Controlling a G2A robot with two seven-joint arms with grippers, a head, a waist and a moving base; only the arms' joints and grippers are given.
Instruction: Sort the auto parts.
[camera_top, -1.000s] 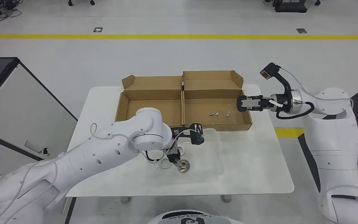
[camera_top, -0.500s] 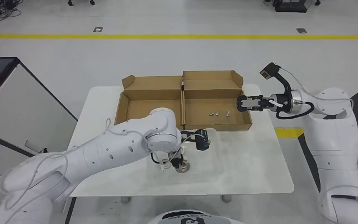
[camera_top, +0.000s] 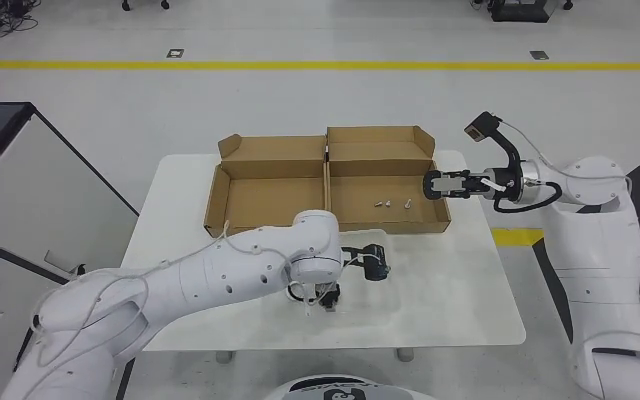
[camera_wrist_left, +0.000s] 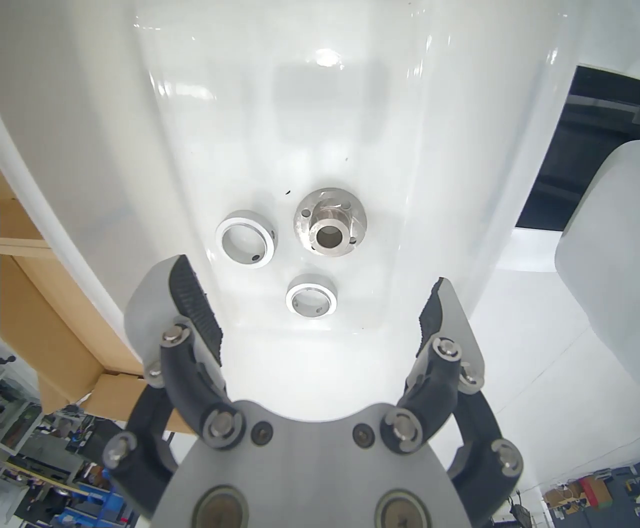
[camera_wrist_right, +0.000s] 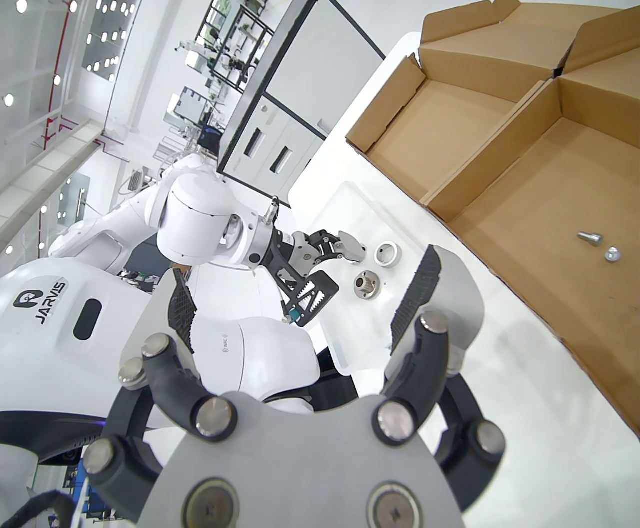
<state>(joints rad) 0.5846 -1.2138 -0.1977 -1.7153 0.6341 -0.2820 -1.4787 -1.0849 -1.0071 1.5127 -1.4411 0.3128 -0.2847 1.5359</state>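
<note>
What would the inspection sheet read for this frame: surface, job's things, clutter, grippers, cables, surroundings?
Surface: white table, glossy.
Job's things: large ring, flanged hub and small ring lie apart in a clear, whitish tray on the table. Three small bolts lie in the cardboard box by the right gripper. A second cardboard box adjoins it.
Clutter: nothing seen.
Grippers: left gripper has its jaws open over the small ring and holds nothing. The right gripper has its jaws open at its box's end wall and holds nothing.
Cables: black cable loop at the right wrist.
Surroundings: yellow floor line beyond the table.
</note>
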